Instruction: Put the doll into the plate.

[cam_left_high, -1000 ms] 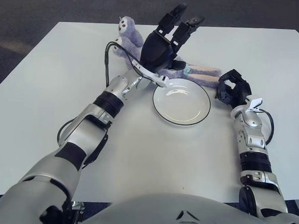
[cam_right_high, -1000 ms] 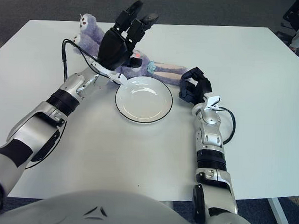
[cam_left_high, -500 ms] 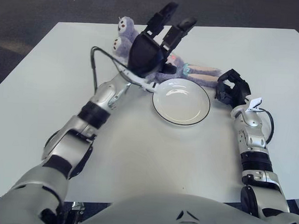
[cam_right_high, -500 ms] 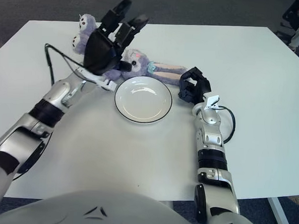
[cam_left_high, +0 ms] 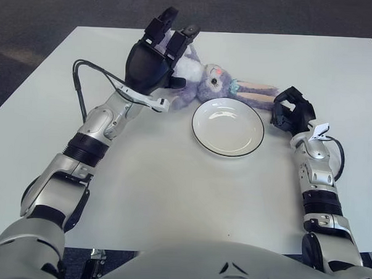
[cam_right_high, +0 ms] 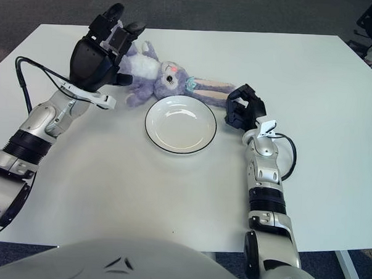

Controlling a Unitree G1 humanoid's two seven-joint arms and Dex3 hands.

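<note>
Hovering open-fingered, left robot hand [cam_left_high: 153, 59] beside limp, light plush bunny doll [cam_right_high: 161, 75]; best pinched at torso, then plate [cam_left_high: 228, 126]; right robot hand [cam_left_high: 291, 111] curled, idle.

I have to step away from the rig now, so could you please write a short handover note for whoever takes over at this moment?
Left hand: raised over the doll's body end, fingers spread, holding nothing.
Right hand: curled, empty, just right of the plate, by the doll's ear tips.
Doll: lying on the table behind the plate, not in it.
Plate: empty, at the table's middle.
Done: nothing placed yet.
Left: grasp the doll, lift it and set it in the plate.
</note>
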